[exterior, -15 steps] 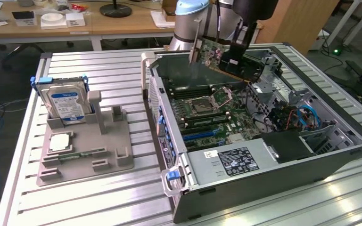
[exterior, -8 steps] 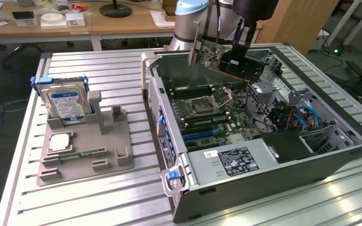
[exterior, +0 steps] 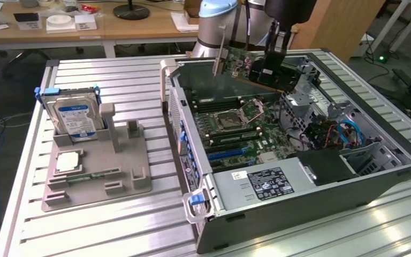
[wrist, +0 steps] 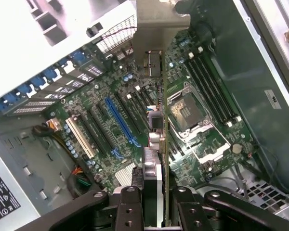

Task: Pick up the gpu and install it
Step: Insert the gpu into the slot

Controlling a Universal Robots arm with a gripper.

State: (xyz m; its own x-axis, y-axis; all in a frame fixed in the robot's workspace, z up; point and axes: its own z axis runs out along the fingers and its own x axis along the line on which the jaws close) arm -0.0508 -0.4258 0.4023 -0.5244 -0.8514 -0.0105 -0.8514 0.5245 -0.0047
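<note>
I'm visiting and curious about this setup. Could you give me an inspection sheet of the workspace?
Surface: ribbed silvery metal table, bearing an open black computer case and a grey plastic holder.
Job's things: flat green-and-black gpu card with silvery bracket, held above the case's green motherboard, not seated.
Clutter: silver hard drive with blue-white label upright in the holder; narrow green memory stick lying in it.
End effector: black two-fingered end effector, shut on the gpu card.
Cables: blue and orange wires inside the case.
Surroundings: wooden desk behind the table.
</note>
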